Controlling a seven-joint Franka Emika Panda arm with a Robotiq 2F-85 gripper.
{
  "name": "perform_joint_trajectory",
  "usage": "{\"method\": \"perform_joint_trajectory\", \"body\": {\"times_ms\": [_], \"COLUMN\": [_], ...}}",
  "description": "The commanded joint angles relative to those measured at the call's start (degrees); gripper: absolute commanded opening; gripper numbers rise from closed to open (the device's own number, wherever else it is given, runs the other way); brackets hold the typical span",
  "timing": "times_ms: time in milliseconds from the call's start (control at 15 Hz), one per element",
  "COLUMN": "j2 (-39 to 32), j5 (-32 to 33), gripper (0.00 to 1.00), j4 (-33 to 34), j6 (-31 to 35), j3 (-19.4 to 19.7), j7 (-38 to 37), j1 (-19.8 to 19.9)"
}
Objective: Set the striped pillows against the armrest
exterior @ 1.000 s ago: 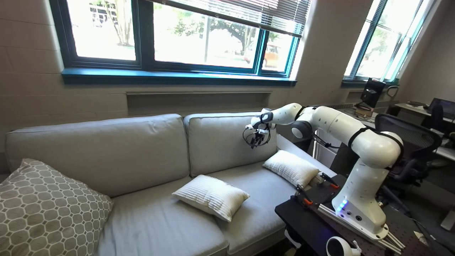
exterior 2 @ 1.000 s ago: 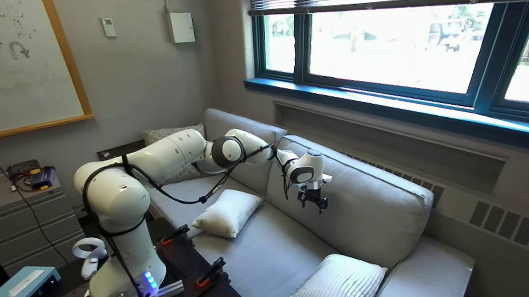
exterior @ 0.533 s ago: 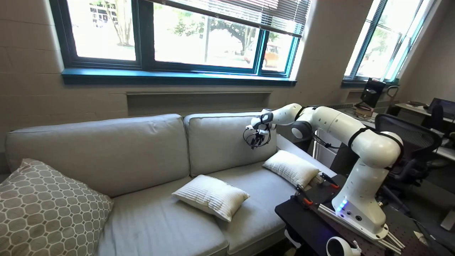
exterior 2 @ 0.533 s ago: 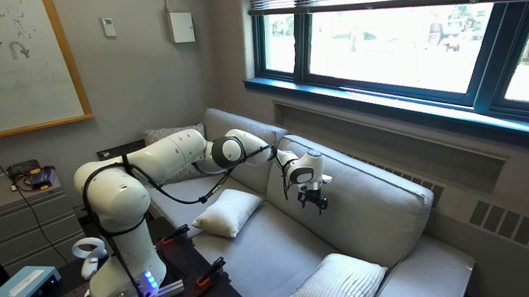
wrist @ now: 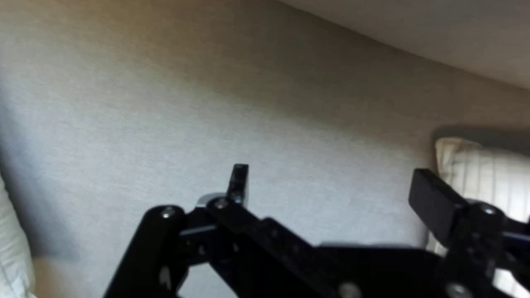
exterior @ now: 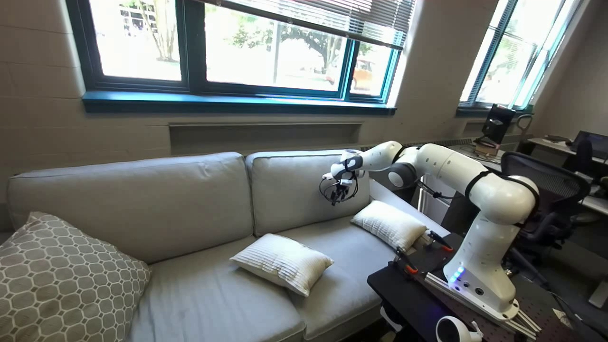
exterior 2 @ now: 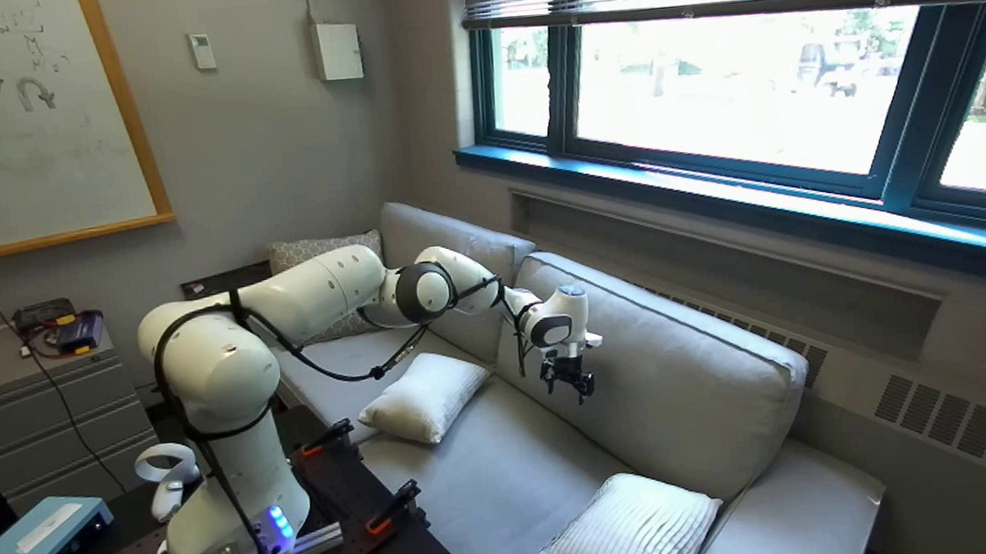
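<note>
One striped pillow point(exterior: 282, 262) lies flat in mid-sofa, across the gap between the seat cushions; it also shows in an exterior view point(exterior 2: 425, 397). The second striped pillow point(exterior: 389, 224) rests beside the armrest point(exterior: 411, 209) and appears to touch it; both also show in an exterior view, the pillow point(exterior 2: 627, 537) and armrest point(exterior 2: 803, 509). My gripper point(exterior: 337, 195) hangs above the seat near the back cushion, between the pillows, seen also in an exterior view point(exterior 2: 569, 384). In the wrist view the gripper point(wrist: 330, 178) is open and empty, with pillow edges at right point(wrist: 492, 178) and left point(wrist: 12, 252).
A grey-beige lattice cushion point(exterior: 71, 280) leans at the sofa's far end. The tall back cushion point(exterior: 304, 190) stands right behind the gripper. The black robot table point(exterior 2: 410, 552) with clamps point(exterior 2: 393, 509) borders the sofa's front.
My gripper has moved slightly away from the armrest, towards the mid-sofa pillow, and a little lower. Both pillows stay where they were.
</note>
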State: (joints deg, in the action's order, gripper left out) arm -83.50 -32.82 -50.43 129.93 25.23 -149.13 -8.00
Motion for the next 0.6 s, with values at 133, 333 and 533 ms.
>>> {"method": "perform_joint_trajectory", "body": {"times_ms": [133,333,533], "j2": [-1.0,-0.5,-0.3], "j5": [-0.6,6.6,10.6], "gripper": [1.0,1.0,1.0], "j4": [4.4,7.9,8.7], "j6": [-6.5,-9.7,-14.7], "j3": [-4.7,-17.0,-25.2], "j7": [0.1,0.8,3.8], "j1": [-3.5,-0.6,0.2]}}
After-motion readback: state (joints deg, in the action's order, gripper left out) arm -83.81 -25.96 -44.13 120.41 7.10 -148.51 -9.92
